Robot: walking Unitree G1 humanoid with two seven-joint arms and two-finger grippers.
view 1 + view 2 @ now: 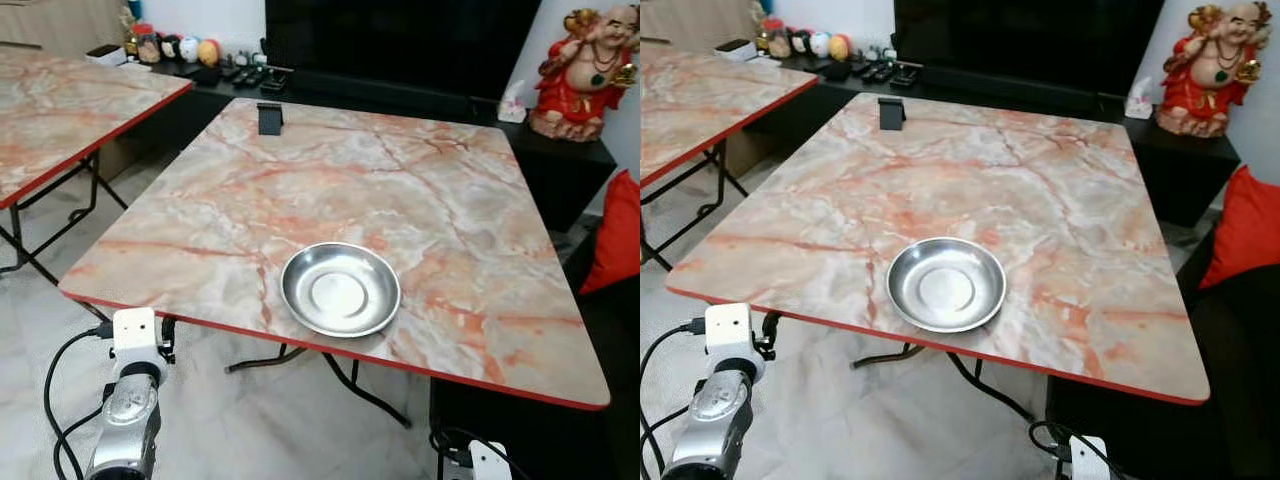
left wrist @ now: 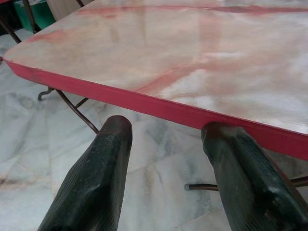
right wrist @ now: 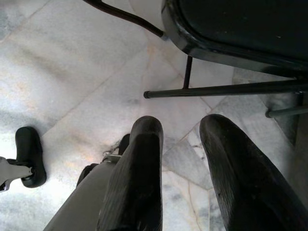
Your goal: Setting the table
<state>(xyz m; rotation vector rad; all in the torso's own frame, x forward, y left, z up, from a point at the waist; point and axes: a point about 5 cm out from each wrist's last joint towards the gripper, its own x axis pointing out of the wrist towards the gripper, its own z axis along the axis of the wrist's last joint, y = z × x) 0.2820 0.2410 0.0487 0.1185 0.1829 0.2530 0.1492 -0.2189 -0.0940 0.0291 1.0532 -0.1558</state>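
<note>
A shallow round steel dish sits empty near the front edge of the marble-patterned table, which has a red rim. My left arm is low at the table's front left corner, about level with the tabletop. In the left wrist view my left gripper is open with nothing in it, just short of the red table edge. My right gripper hangs open over the floor beside a black chair seat. Its wrist shows at the bottom right.
A small black stand is at the table's far left edge. A second marble table stands to the left. A red statue sits on a black cabinet behind, and a red cushion lies at the right. The floor is pale tile.
</note>
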